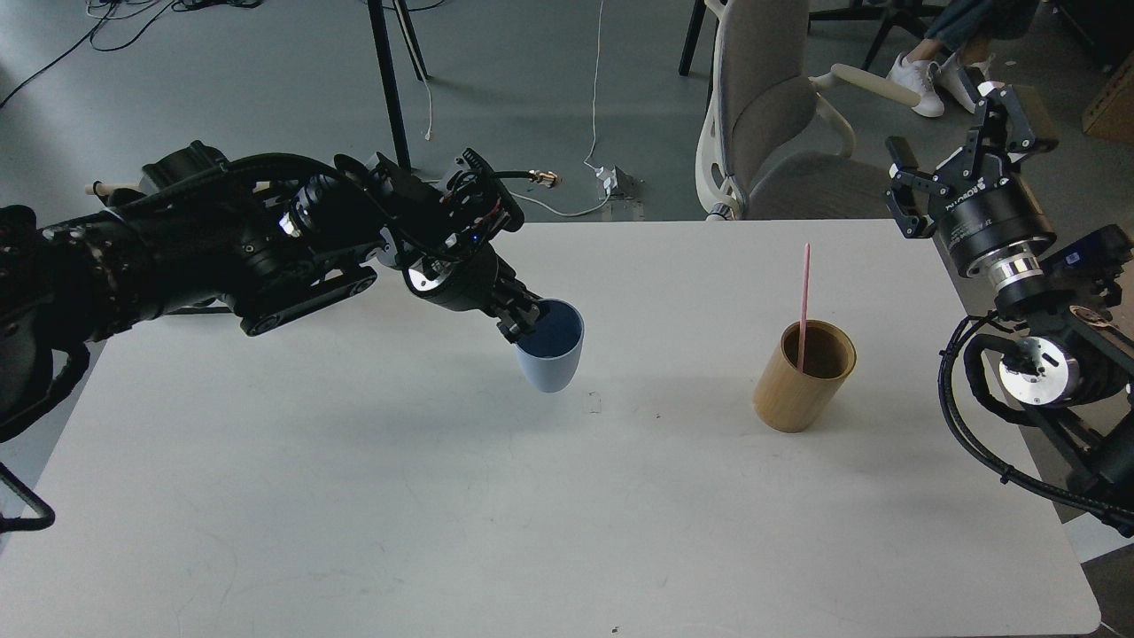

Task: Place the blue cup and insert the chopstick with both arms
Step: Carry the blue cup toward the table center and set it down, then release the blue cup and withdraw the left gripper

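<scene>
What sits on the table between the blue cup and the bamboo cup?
Nothing: in the head view the white table is bare between the blue cup and the bamboo cup, apart from small dark marks.

One view only, from my robot's head, looking forward and down. It takes in nearly the whole white counter from mid range, far edge and grey floor behind it, an office chair past that. My left arm enters from the left edge, my right arm from the right.
</scene>
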`<state>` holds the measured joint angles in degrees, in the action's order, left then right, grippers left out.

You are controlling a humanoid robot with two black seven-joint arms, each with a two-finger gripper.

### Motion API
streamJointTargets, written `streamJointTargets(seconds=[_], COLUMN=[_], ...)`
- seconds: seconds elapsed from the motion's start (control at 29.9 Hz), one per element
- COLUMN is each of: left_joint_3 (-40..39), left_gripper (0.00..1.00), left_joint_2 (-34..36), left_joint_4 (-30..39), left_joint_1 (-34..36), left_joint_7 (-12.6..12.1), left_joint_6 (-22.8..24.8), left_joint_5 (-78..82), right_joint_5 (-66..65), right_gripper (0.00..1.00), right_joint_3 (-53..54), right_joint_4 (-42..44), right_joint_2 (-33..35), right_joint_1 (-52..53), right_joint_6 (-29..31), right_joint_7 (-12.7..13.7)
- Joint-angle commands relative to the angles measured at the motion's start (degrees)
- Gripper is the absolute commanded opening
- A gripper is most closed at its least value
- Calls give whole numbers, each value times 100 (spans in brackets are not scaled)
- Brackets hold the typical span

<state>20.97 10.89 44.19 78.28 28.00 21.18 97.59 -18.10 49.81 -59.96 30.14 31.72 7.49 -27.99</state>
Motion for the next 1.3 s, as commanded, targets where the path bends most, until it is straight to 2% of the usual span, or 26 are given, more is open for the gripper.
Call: streamJointTargets(seconds=[0.0,0.43,0.77,0.94,1.07,1.17,1.27], left_joint_3=[12,188,171,171,109,-57,-470], left_gripper=[1,2,12,19,29,46,54], left_joint_2=[-114,-193,-149,-96,-17,237,369], left_joint_4=[-209,-376,-324,-306,-280,-183,-69], left_joint_1=[-164,-481,-507,-507,-489,-454,-472], left_joint_7=[0,0,0,0,0,0,0], left_joint_6=[-79,-141,-141,-132,-132,-62,-36], left_joint_5=[24,15,15,6,-55,-91,-187], right_joint_5=[0,0,0,0,0,-9,-9], right_gripper=[96,96,96,96,96,96,96], right_joint_3=[-6,2,2,2,2,-24,-33], right_joint_4=[11,20,11,2,2,-7,-15], right_joint_2=[0,9,18,18,27,184,343], right_joint_1=[1,-43,-113,-149,-140,-122,-43], right_joint_6=[-2,24,33,33,42,51,51], right_joint_7=[-1,-1,-1,-1,-1,-1,-1])
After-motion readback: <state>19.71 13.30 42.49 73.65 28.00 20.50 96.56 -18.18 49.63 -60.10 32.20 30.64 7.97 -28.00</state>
